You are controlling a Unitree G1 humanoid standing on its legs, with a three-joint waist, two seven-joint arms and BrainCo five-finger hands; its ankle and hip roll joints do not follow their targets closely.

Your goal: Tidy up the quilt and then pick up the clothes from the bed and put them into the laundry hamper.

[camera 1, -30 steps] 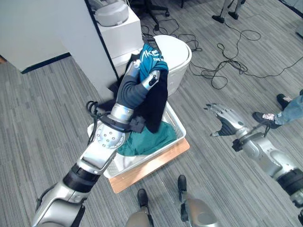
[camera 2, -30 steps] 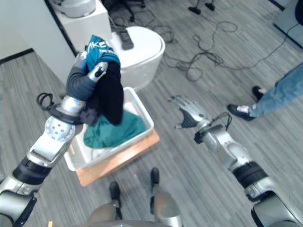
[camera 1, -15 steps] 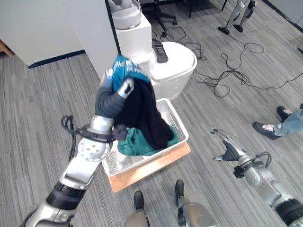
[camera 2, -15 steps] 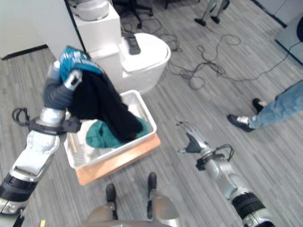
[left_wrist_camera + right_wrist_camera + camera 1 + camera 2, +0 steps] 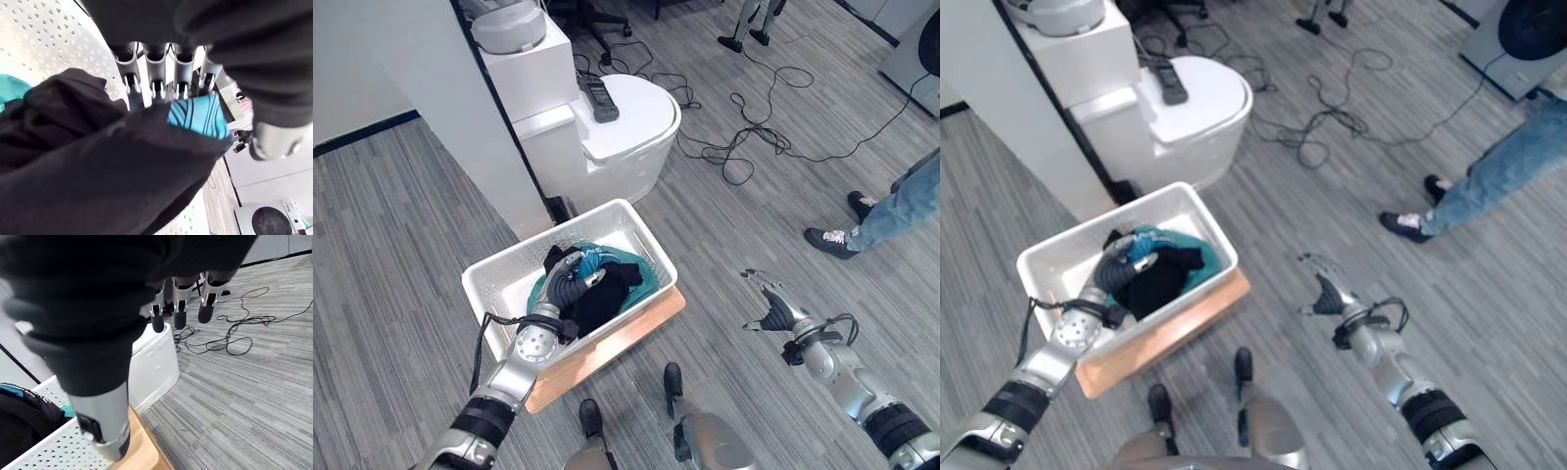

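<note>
Two hands to watch, operator, and your left hand (image 5: 570, 287) is the busy one: it sits down inside the white laundry hamper (image 5: 495, 274), left of centre in the head views, among the clothes. The black garment (image 5: 604, 294) lies right under and against that hand, with the teal garment (image 5: 646, 279) bunched beneath and around it toward the hamper's right wall. From the left wrist view you see the fingers (image 5: 156, 73) reaching out in a row past the dark cover, their tips against the black cloth, a blue striped patch (image 5: 199, 115) just beyond them and the perforated hamper wall (image 5: 58, 44) behind. Whether those fingers are curled on the cloth or lying loose on it, you cannot tell.

Your right hand (image 5: 770, 311) hangs out over the grey plank floor (image 5: 401, 235) at the lower right, well apart from the hamper, fingers spread and holding nothing. The hamper rests on a wooden board (image 5: 617, 338). Behind it, upper centre, stands a white toilet (image 5: 631, 122) with a dark remote (image 5: 598, 97) on its lid. At the right edge you have a person's leg (image 5: 901, 206) in jeans and dark shoes.
</note>
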